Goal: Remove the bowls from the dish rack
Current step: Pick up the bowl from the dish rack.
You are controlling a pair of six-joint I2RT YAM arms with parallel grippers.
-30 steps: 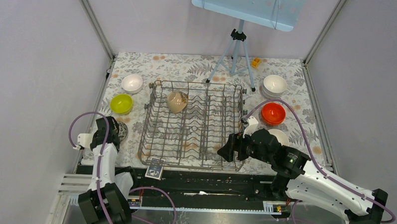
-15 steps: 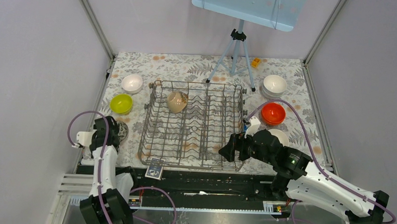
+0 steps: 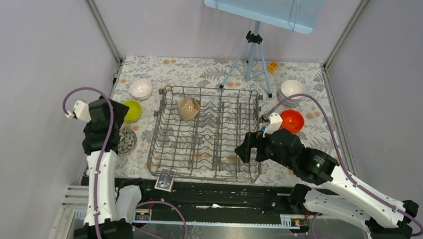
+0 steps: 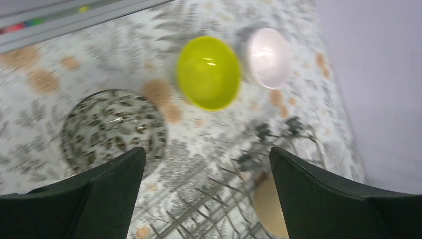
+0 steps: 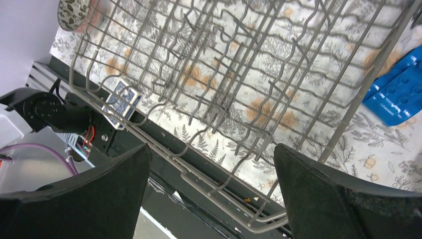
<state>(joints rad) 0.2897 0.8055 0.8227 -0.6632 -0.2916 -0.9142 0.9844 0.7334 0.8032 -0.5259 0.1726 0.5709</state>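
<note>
**Top view.** A table [image 3: 200, 71] covered with a leaf-and-flower print cloth stands between plain grey walls [image 3: 41, 65]. At the far edge are one tripod [image 3: 251, 57], one blue panel [image 3: 258, 7] above it and one small orange block [image 3: 273, 66]. One grey wire dish rack [image 3: 206, 146], with rows of upright tines, sits at the centre. Six bowls show. One beige bowl [image 3: 188, 108] is tilted on edge in the rack's far left corner. Left of the rack are a pale pink bowl [image 3: 141, 88], a lime bowl [image 3: 132, 110] and a leaf-patterned bowl [image 3: 127, 142]. Right of it are a white bowl [image 3: 292, 89] and an orange-red bowl [image 3: 293, 120]. One card [image 3: 165, 179] lies at the rack's near edge.

**Left wrist view.** The left gripper [image 4: 205, 154] hangs over the cloth with its fingers wide apart and nothing between them. The lime bowl and pink bowl touch, both upright. The leaf pattern shows inside the third bowl. The rack's corner is blurred.

**Right wrist view.** The right gripper [image 5: 211, 149] is above the rack's near part, which holds no bowl, with its fingers spread and empty. One blue block [image 5: 398, 92] lies just outside the wires.
</note>
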